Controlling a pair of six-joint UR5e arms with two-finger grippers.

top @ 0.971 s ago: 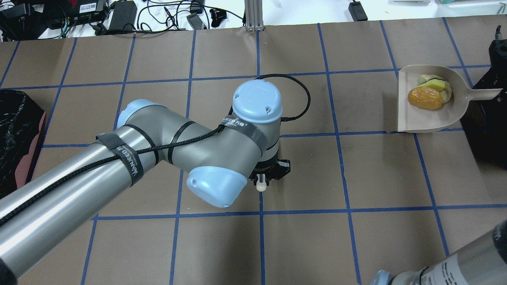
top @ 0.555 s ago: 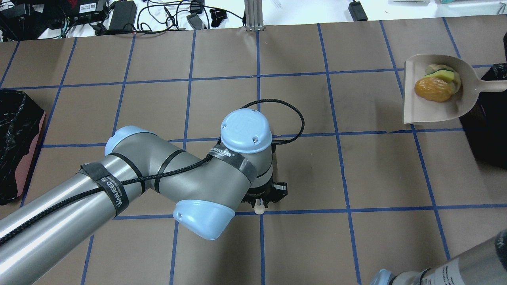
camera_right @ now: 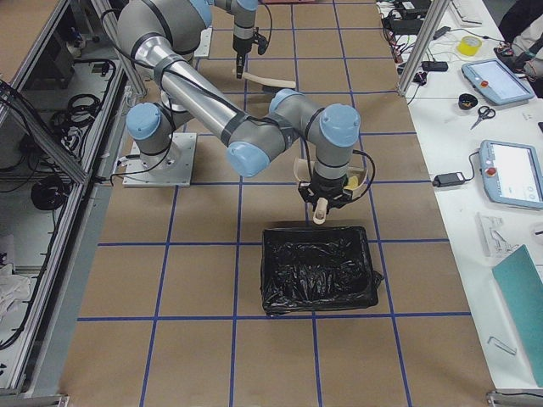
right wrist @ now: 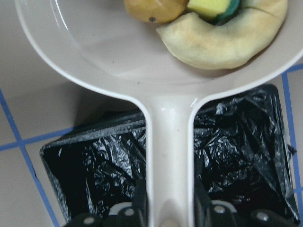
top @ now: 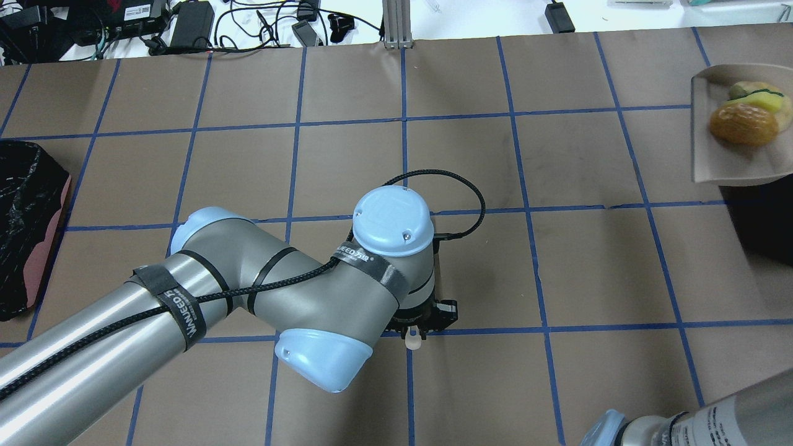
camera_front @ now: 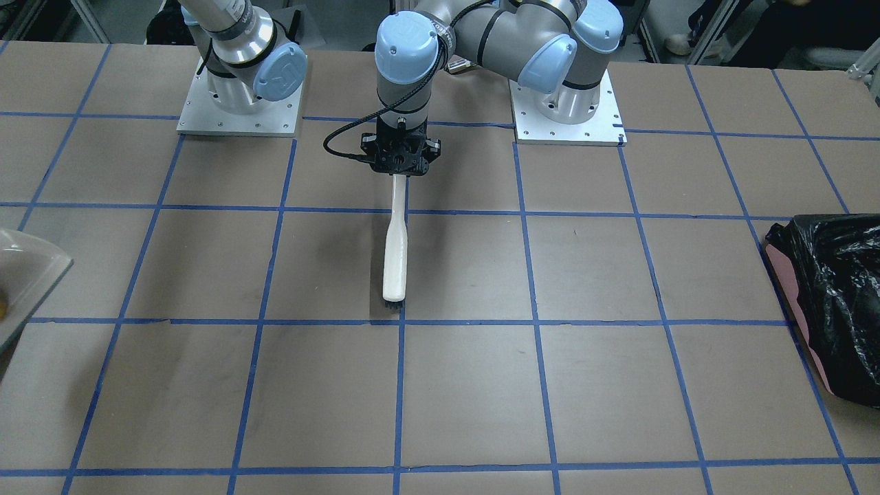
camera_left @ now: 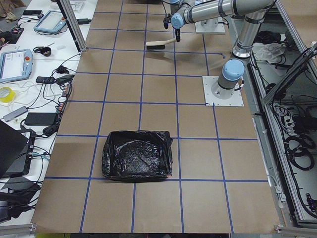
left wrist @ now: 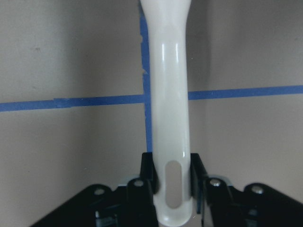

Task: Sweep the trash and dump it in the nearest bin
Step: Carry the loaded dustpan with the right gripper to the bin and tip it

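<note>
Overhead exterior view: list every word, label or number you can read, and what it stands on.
"WANNEED", first letters unsure: black fabric strap on the silver tube of the left arm.
Same print, then blurred characters: second black strap near its wrist.
Small print on the right arm: too blurred to read.

Count: 2 arms, left arm (top: 93,347) and right arm (camera_right: 204,93). 2 grippers, left gripper (left wrist: 173,177), right gripper (right wrist: 169,201). 2 black-lined bins: left bin (camera_left: 137,154), right bin (camera_right: 318,270). 1 brush (camera_front: 394,254). 1 dustpan (right wrist: 104,52). 3 trash pieces: sponge (right wrist: 208,5), beige lump (right wrist: 227,45), orange lump (right wrist: 151,8). 1 taped table (camera_front: 619,385).
</note>
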